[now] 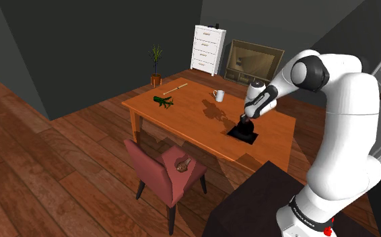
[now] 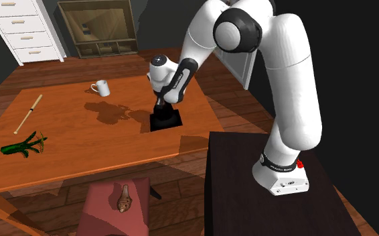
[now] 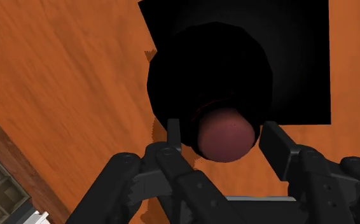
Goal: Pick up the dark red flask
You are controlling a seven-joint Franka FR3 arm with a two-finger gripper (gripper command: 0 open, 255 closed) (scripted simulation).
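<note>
A plank floor (image 1: 48,175) and dark walls are seen around an orange wooden table (image 1: 182,116). The white arm (image 1: 347,121) is mounted on a dark stand (image 2: 248,194) at the table's edge and is bent down over the table end closest to it.

A white dresser (image 1: 208,48) of 4 drawers and an open-fronted cabinet (image 1: 253,59) are set side by side against the far wall, well apart from the table. A red chair (image 1: 157,168) is drawn up at the table's long side, on the shoulder view's lower left. A potted plant (image 1: 156,64) is placed on the floor past the far corner.

A black square (image 3: 299,63) is laid flat on the table just in front of the stand. The flask (image 3: 226,137) is stood upright on this square; its body is rendered almost black and its rounded top dark red.

The gripper (image 3: 222,125) is lowered over the flask, pointing down. Its 2 fingers (image 3: 277,143) are spread, 1 on each side of the red top. A dark gap is left beside 1 finger, and the other is placed just beside the top.

A white mug (image 1: 219,95) is set near the table's far edge, apart from the square. A pale stick (image 1: 176,88) and a green branched object (image 1: 162,100) are laid near each other toward the far end of the table. A small brown object (image 1: 181,163) is rested on the chair's seat.
</note>
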